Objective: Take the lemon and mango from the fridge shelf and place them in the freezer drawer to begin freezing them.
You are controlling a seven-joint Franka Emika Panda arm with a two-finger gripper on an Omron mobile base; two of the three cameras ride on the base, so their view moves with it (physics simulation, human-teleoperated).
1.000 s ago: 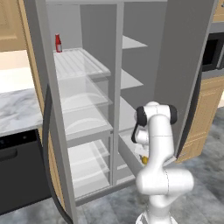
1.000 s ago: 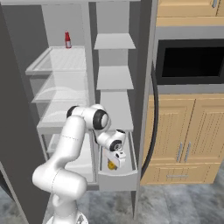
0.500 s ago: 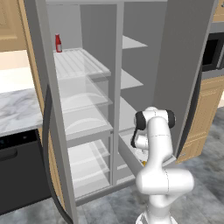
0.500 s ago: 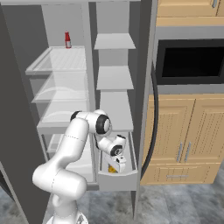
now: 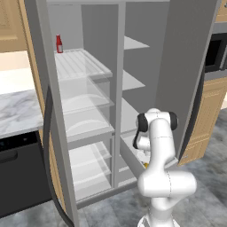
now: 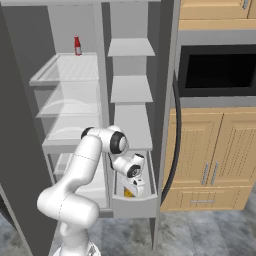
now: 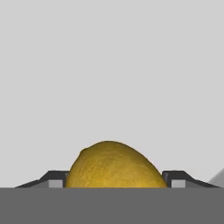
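The lemon (image 7: 113,166), deep yellow, sits between my gripper's (image 7: 114,183) two dark fingertips (image 7: 54,180), which stand close against its sides. In the right base view my gripper (image 6: 134,187) reaches down into the pulled-out freezer drawer (image 6: 134,205), with a bit of the lemon (image 6: 128,192) showing under the hand. From the left base view the arm hides most of the drawer (image 5: 127,156), and a speck of the lemon (image 5: 145,165) shows beside it. The ribbed fridge shelf (image 6: 65,70) is high on the left. The mango is out of view.
A red bottle (image 6: 77,45) stands at the back of the ribbed shelf. Smooth grey shelves (image 6: 130,87) hang above the drawer. The open fridge door (image 5: 186,75) stands close on the arm's right. Wooden cabinets (image 6: 215,150) and a microwave (image 6: 220,70) are to the right.
The hand has gone lower into the freezer drawer with the lemon between its fingers. The base and the fridge have not moved.
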